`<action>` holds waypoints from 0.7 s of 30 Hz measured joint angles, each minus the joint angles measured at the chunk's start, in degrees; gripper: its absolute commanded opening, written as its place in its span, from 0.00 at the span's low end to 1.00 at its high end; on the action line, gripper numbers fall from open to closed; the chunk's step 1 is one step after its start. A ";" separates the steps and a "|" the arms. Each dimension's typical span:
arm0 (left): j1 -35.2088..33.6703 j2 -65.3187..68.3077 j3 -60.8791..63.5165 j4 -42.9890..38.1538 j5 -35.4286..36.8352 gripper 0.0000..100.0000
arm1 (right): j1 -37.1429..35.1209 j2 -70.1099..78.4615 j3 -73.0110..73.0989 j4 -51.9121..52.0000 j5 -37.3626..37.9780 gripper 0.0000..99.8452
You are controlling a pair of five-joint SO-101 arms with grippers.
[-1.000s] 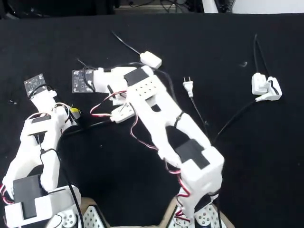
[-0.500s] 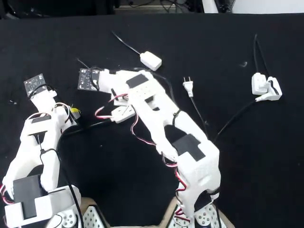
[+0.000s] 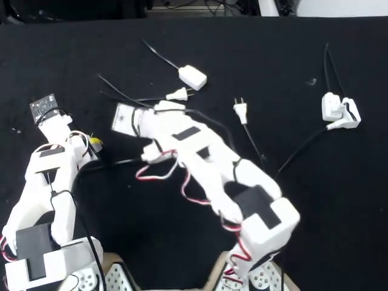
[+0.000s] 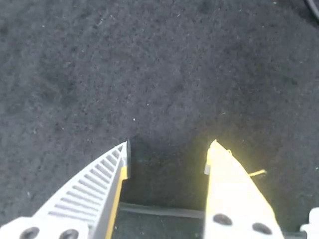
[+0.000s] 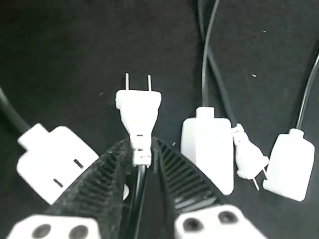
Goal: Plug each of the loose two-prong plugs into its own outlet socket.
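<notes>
My right end effector (image 5: 142,151): clamped on the thin neck of the white two-prong plug (image 5: 138,105), which may pivot and miss the outlet socket (image 5: 54,162); left end effector (image 4: 167,149): open, empty.

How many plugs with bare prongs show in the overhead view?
2. A loose plug just behind the right gripper; a loose plug to its right. The far-right white blocks may hide another.
</notes>
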 measured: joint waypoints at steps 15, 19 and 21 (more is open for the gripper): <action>0.00 0.00 0.00 0.00 0.00 0.26 | 0.00 -21.54 16.00 2.37 1.67 0.01; 0.00 0.00 0.00 0.00 0.00 0.26 | -0.09 -24.00 9.41 17.41 5.89 0.01; 0.00 0.00 0.00 0.00 0.00 0.26 | -0.09 -24.00 2.64 28.40 7.65 0.01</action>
